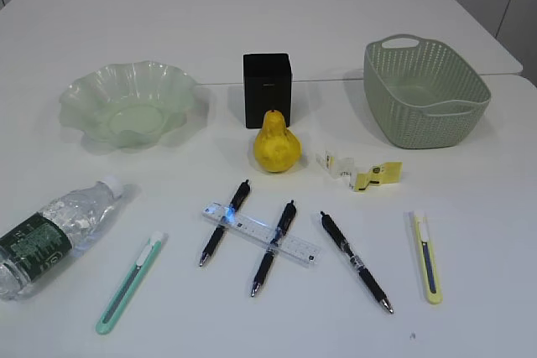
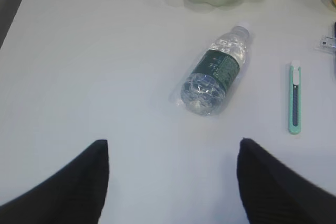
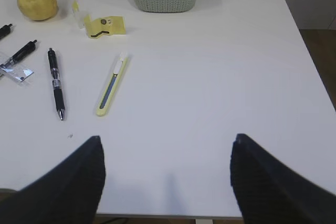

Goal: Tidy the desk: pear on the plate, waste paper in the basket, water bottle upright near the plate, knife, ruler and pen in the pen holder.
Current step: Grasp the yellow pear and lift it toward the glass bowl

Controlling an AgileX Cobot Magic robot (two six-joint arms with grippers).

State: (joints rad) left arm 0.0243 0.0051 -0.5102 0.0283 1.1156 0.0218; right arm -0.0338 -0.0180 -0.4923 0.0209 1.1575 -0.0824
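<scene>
The pear [image 1: 277,145] stands just before the pen holder [image 1: 267,89], mid-tabletop; both your grippers [image 2: 173,182] [image 3: 167,179] hang spread, empty.

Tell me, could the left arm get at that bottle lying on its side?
Probably yes. The left gripper is open, and only bare table lies between it and the bottle. The green knife lies off to one side, clear of the path.
</scene>
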